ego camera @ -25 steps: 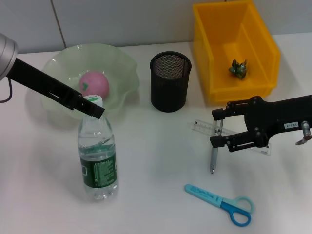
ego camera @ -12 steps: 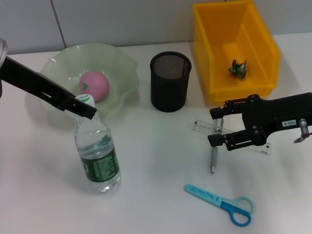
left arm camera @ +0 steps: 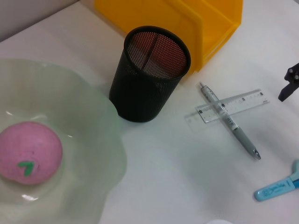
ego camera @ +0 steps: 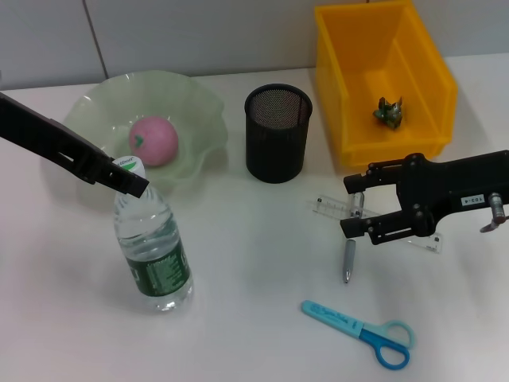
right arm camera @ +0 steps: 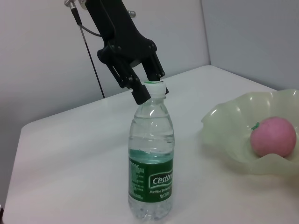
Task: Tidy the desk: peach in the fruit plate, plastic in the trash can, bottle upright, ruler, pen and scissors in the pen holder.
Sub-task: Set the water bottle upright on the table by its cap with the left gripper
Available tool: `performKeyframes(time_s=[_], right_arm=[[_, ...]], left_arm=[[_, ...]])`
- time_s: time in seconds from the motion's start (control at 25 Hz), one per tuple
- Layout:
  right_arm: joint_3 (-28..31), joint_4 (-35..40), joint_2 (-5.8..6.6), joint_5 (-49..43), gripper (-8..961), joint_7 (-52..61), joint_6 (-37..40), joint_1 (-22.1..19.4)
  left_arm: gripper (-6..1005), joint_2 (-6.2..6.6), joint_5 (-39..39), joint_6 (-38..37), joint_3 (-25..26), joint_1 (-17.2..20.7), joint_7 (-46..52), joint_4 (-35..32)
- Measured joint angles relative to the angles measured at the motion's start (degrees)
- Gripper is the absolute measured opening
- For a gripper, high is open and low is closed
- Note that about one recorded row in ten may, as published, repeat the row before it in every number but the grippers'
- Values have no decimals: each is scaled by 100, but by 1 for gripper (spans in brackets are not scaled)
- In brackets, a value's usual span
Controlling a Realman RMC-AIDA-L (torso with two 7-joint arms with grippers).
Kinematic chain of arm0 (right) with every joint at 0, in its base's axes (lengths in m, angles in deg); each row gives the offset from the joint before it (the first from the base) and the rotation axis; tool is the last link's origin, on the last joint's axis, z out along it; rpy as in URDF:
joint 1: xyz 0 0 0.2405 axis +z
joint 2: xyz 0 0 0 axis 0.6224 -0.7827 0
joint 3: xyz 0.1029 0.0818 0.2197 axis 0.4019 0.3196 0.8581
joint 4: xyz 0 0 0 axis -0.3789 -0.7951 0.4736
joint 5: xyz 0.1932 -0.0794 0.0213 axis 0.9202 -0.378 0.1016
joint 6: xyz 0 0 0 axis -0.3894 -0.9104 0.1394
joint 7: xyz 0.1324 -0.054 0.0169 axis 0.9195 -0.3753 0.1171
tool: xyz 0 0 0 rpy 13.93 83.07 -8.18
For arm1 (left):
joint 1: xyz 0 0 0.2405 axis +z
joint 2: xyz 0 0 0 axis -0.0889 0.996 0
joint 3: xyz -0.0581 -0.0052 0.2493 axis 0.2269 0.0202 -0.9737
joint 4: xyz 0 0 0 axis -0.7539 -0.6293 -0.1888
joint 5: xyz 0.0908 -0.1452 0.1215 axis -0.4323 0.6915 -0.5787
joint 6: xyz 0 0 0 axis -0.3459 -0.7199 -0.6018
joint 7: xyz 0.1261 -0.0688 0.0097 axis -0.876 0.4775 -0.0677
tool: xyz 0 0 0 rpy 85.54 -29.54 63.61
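Left claw (ego camera: 131, 179) pinches the one water bottle's (ego camera: 153, 255) cap; right claw (ego camera: 355, 213), spread, covers part of one ruler (ego camera: 338, 208), one pen (ego camera: 348, 261).

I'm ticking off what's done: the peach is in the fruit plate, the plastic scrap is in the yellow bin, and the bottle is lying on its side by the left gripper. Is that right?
Not quite: the bottle stands upright, as the right wrist view shows, with the left gripper at its cap. The peach is in the fruit plate, and the plastic scrap is in the yellow bin.
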Motion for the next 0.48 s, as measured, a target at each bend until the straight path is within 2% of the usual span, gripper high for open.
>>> performKeyframes(time_s=[0.48], right_arm=[[7, -2, 4, -5, 770, 0, 3, 28]], left_arm=[[434, 13, -1, -168, 3, 127, -18, -470]])
